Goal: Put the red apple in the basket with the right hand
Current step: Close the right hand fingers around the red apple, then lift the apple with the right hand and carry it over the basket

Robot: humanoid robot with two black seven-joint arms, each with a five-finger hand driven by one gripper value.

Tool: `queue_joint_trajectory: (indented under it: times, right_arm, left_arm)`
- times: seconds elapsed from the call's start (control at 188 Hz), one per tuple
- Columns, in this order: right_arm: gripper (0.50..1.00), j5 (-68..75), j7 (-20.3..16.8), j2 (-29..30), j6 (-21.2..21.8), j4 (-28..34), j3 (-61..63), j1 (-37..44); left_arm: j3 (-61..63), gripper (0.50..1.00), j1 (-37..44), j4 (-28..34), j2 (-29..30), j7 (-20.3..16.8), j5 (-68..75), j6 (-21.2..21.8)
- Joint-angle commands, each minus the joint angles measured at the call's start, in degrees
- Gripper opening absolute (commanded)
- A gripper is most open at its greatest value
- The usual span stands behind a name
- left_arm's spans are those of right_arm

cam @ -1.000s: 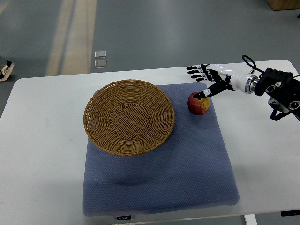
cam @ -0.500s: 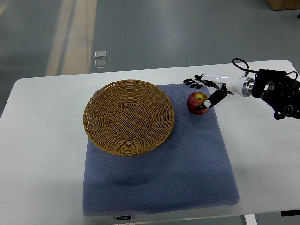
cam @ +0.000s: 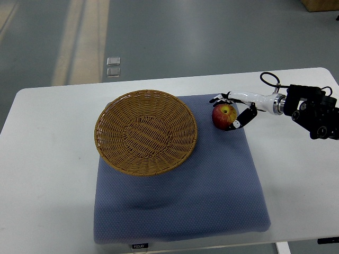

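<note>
Top view: right hand (cam: 236, 108), fingers (cam: 218, 98) curled around red apple (cam: 223, 116) on blue mat (cam: 180, 201), beside wicker basket (cam: 145, 131), white worktop (cam: 47, 174).

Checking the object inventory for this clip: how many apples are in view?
1. The red apple sits on the blue mat, just right of the wicker basket, with the right hand curled around it. The basket holds none; nothing seems hidden.

White table (cam: 47, 174) with rounded corners, carrying a blue-grey mat (cam: 180, 201) with a small label at its near edge. Beyond — grey floor (cam: 212, 37) with pale yellow stripes (cam: 79, 37) and two small light squares (cam: 113, 66).
</note>
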Motion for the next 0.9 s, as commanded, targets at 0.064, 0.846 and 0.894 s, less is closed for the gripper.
queue_joint_trajectory:
  times: [0.064, 0.846, 0.894]
  right_arm:
    - [0.686, 0.0, -0.1, 0.3, -0.8, -0.2, 0.0, 0.0]
    - [0.605, 1.1, -0.2, 6.7, -1.8, 0.2, 0.3, 13.1]
    - [0.607, 1.0, -0.2, 8.0, -1.5, 0.2, 0.2, 13.8]
  left_arm:
    - [0.0, 1.0, 0.0, 0.0, 0.0, 0.0, 0.0, 0.0]
    - [0.0, 1.0, 0.0, -0.1, 0.0, 0.0, 0.0, 0.1]
    - [0.0, 1.0, 0.0, -0.1, 0.0, 0.0, 0.0, 0.0]
